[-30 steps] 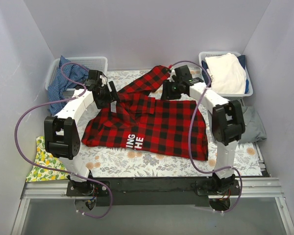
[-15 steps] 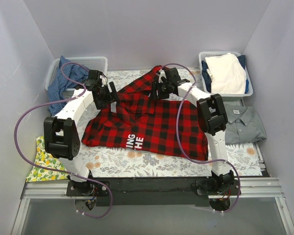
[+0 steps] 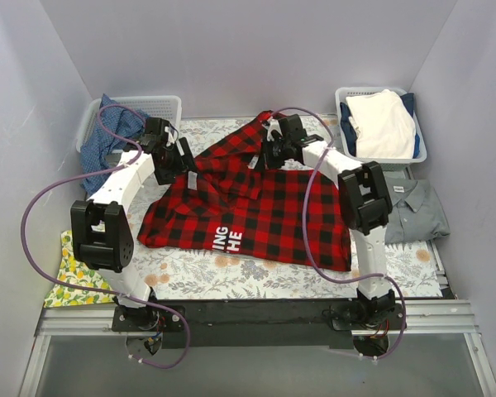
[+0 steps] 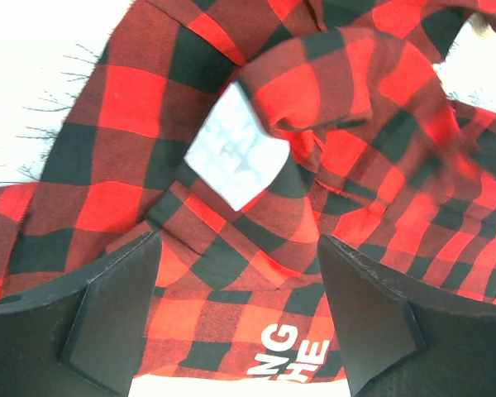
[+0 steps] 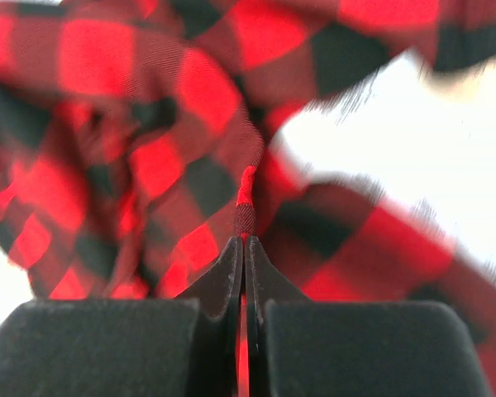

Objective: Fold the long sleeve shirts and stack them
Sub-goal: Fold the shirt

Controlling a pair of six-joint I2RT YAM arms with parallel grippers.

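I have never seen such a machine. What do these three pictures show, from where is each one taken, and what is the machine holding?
These are two robot arms, each with a two-finger gripper. The wide picture looks down from above. The other two come from cameras on the wrists. A red-and-black plaid shirt lies crumpled on a flowered mat. A grey shirt lies beside it, on the right. The right gripper is shut, pinching a fold of the plaid shirt. The left gripper is open over the shirt, holding nothing. Two baskets at the back hold cloths.
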